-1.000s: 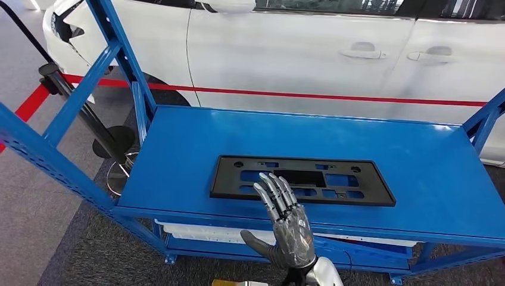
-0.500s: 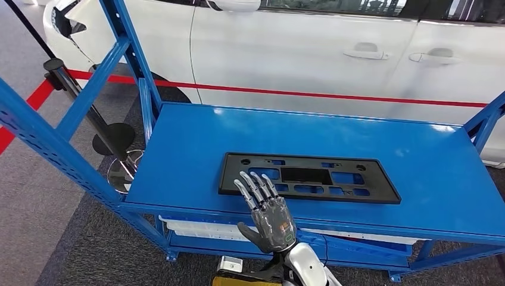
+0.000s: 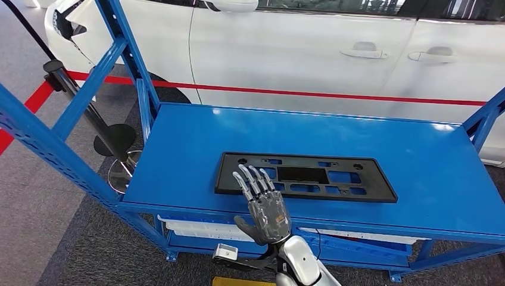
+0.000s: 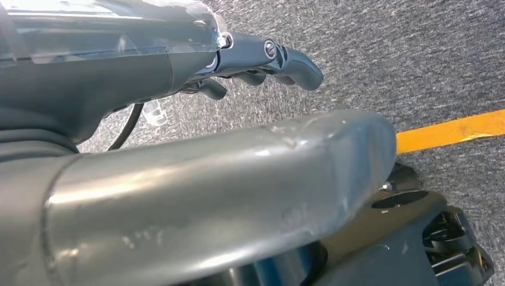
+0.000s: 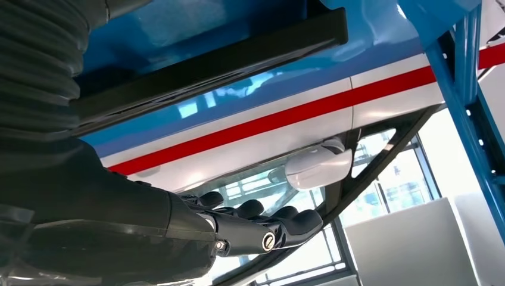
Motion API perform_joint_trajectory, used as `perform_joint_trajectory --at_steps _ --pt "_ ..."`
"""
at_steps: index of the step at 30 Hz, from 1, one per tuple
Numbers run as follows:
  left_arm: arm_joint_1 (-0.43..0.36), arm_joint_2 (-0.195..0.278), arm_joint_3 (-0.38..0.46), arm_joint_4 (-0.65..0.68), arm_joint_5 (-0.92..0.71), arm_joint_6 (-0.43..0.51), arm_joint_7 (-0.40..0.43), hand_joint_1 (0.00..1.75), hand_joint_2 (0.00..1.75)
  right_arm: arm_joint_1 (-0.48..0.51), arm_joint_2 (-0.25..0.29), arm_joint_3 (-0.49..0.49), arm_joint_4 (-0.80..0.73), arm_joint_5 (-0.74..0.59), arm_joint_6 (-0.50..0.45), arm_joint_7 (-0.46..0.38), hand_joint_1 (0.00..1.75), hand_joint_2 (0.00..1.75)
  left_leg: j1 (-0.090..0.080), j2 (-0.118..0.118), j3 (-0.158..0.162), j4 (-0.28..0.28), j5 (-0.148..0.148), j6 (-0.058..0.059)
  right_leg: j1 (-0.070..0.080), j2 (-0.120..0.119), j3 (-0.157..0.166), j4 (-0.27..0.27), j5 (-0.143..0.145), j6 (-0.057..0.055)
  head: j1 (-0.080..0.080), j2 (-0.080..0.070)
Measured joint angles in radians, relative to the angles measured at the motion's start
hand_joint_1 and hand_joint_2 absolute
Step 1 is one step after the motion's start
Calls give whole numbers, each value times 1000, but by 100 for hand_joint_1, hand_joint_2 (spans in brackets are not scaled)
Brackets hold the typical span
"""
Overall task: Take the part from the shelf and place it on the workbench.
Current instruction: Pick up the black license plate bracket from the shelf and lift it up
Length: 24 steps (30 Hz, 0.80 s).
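Head view: flat black rectangular plastic part [image 3: 305, 177] with cut-out slots, lying on the blue metal shelf [image 3: 417, 173]. Right hand [image 3: 263, 205] raised at the shelf's near edge, fingers [image 3: 250, 180] straight and spread over the part's near rim (contact unclear), holding nothing. Left hand [image 4: 262, 59] hanging above grey carpet [image 4: 417, 53], fingers open and extended, empty.
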<state>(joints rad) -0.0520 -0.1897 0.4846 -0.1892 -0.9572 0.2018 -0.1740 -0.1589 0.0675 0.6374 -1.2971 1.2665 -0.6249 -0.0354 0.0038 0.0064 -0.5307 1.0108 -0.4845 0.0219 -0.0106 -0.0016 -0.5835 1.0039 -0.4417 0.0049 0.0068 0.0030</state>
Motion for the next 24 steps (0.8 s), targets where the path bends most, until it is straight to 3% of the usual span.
perform_joint_trajectory --at_steps 24 --pt "0 -1 -4 0 0 0 0 0 0 -11 9 0 37 0 0 1 0 175 0 0 -1 0 0 -1 0 0 -1 1 0 0 0 0"
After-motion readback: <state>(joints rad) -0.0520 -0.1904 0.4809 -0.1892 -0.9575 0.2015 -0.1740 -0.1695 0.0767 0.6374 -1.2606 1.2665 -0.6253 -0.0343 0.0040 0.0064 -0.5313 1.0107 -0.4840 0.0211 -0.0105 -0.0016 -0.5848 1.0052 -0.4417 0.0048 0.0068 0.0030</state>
